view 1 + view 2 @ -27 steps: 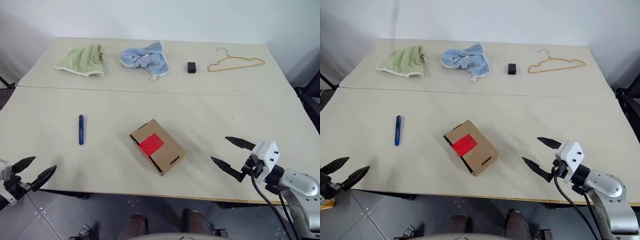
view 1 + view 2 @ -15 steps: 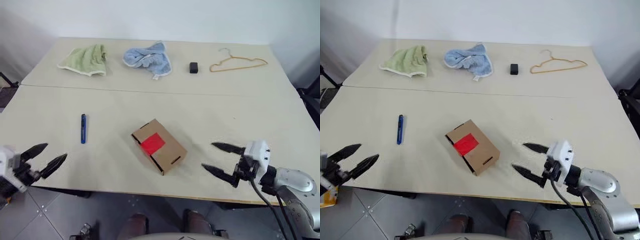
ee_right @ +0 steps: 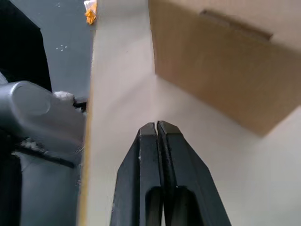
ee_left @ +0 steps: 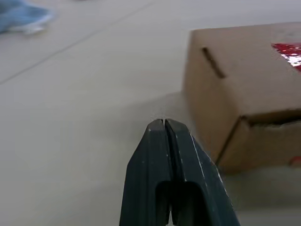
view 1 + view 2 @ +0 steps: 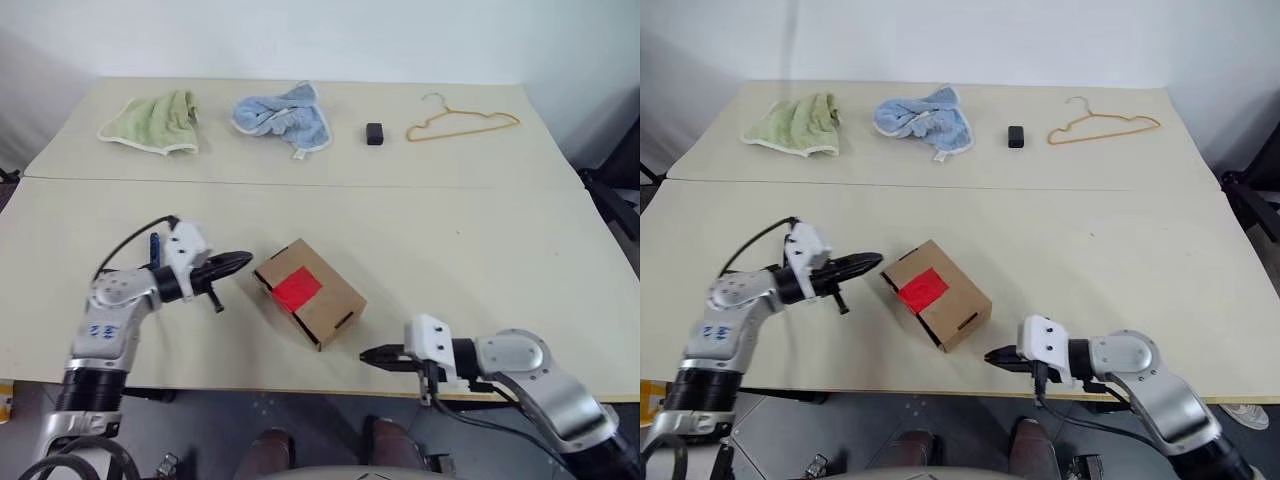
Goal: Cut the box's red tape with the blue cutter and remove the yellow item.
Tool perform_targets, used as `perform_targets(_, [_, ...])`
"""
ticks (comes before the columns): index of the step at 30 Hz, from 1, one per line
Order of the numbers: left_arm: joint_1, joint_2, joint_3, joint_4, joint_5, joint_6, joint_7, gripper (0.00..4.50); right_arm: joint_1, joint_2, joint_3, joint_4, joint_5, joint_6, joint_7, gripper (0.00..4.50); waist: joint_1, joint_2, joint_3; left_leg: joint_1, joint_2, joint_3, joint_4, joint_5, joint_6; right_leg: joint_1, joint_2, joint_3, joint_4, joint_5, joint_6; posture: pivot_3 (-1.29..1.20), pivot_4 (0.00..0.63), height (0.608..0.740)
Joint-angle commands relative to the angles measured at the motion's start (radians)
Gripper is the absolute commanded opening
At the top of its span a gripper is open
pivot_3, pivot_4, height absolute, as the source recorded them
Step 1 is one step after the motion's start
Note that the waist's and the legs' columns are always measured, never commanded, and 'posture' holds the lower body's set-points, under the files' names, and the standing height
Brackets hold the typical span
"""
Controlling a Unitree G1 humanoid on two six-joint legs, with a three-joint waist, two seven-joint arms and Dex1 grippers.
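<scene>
left gripper [image 5: 243, 260]: fingers pressed together, empty, just beside box [image 5: 310, 292] | right gripper [image 5: 368, 354]: fingers pressed together, empty, near box

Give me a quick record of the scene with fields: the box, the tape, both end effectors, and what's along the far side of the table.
box: brown carton, closed, mid-table
tape: red patch on top, looks uncut
left end effector: shut, empty, tips near the box's left end
right end effector: shut, empty, near the front table edge
far side: green towel, blue towel, black block, hanger

head pair: high, looking down | wrists: close, facing the box [image 4: 244, 89]
</scene>
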Motion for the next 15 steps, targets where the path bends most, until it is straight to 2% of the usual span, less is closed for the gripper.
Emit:
perform_targets(1, [-0.010, 0.001, -0.043, -0.002, 0.020, -0.028, -0.050, 0.03, -0.061, 0.051, 0.010, 0.018, -0.025, 0.049, -0.063, 0.00, 0.000, 0.000, 0.000, 0.000, 0.000, 0.000, 0.001, 0.000, 0.000, 0.000, 0.000, 0.000, 0.000, 0.000, 0.000, 0.00, 0.150, 0.740])
perform_targets(7, [0.041, 0.010, -0.042, -0.101, -0.075, 0.075, -0.144, 0.03, -0.146, 0.140, -0.055, 0.062, 0.008, 0.146, -0.152, 0.00, 0.003, 0.000, 0.000, -0.001, 0.000, -0.001, 0.003, 0.000, 0.000, 0.000, 0.000, 0.000, 0.001, 0.000, 0.000, 0.00, 0.150, 0.740])
perform_targets(15, [0.183, 0.066, -0.065, -0.285, -0.138, 0.215, -0.213, 0.03, -0.262, 0.153, -0.099, 0.269, -0.115, 0.071, -0.241, 0.00, 0.003, 0.001, 0.000, -0.001, 0.000, -0.001, 0.004, 0.000, 0.000, 0.000, 0.000, 0.001, 0.003, 0.000, 0.000, 0.00, 0.150, 0.740])
